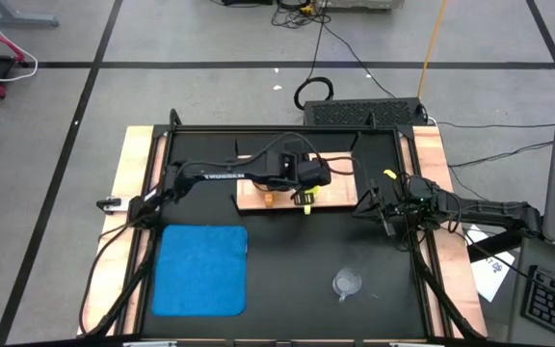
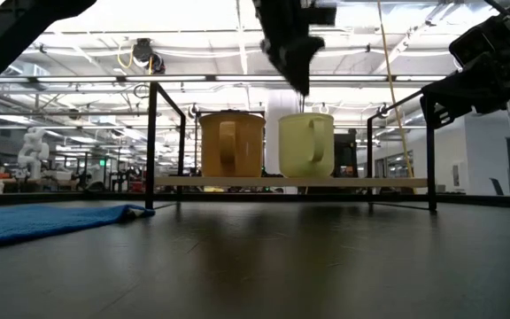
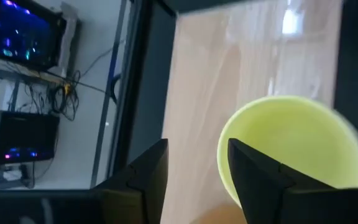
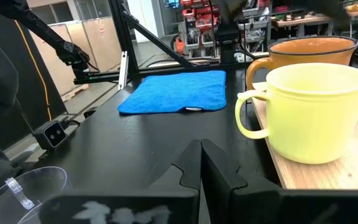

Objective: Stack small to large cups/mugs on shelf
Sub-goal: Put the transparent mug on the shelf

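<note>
The orange-brown mug (image 2: 231,144) and the yellow mug (image 2: 306,144) stand upright side by side on the shelf (image 2: 361,182). Both also show in the right wrist view, orange-brown (image 4: 309,50) and yellow (image 4: 316,112). My left gripper (image 2: 301,84) is open just above the yellow mug (image 3: 297,143), clear of its rim. The clear glass cup (image 1: 347,284) stands on the black table near the front right. My right gripper (image 1: 369,205) is shut and empty, low over the table, right of the shelf (image 1: 258,200).
A blue mat (image 1: 200,270) lies on the table at the front left. A dark metal frame (image 2: 151,142) stands around the shelf, with uprights at its corners. The dark table surface between the mat and the glass cup is bare.
</note>
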Controlling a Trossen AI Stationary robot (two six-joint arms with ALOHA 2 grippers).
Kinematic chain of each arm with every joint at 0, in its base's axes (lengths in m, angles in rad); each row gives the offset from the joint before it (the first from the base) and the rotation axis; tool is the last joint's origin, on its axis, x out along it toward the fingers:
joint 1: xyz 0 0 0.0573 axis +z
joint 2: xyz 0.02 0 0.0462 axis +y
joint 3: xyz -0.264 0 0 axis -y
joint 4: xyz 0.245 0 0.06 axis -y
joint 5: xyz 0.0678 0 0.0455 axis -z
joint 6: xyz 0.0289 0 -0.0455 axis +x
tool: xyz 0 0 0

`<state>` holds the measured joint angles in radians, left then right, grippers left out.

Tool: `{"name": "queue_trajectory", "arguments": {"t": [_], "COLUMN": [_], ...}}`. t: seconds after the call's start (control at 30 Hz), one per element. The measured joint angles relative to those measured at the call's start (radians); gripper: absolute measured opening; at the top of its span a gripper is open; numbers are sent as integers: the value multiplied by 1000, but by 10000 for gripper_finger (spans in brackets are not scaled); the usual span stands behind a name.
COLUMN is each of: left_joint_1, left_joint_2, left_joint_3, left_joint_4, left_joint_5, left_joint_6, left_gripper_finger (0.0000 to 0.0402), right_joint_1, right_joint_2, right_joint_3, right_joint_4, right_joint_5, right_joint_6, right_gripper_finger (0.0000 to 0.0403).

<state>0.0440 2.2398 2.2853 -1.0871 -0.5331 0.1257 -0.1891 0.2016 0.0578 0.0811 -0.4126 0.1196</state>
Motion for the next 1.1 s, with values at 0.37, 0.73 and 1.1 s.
{"name": "queue_trajectory", "arguments": {"t": [0.37,0.73,1.1], "left_joint_1": [-13,-49,-27], "left_joint_2": [-193,-488,-990], "left_joint_3": [11,-226,-991], "left_joint_4": [-38,40,648], "left_joint_5": [76,44,167], "left_joint_6": [-38,-49,-61], "left_gripper_finger": [46,2,1], "right_joint_1": [0,0,0], "right_joint_2": [0,8,9], "right_joint_3": [0,0,0], "right_joint_4": [-2,2,3], "right_joint_5": [0,0,0], "right_joint_6": [-1,0,17], "right_gripper_finger": [0,0,0]}}
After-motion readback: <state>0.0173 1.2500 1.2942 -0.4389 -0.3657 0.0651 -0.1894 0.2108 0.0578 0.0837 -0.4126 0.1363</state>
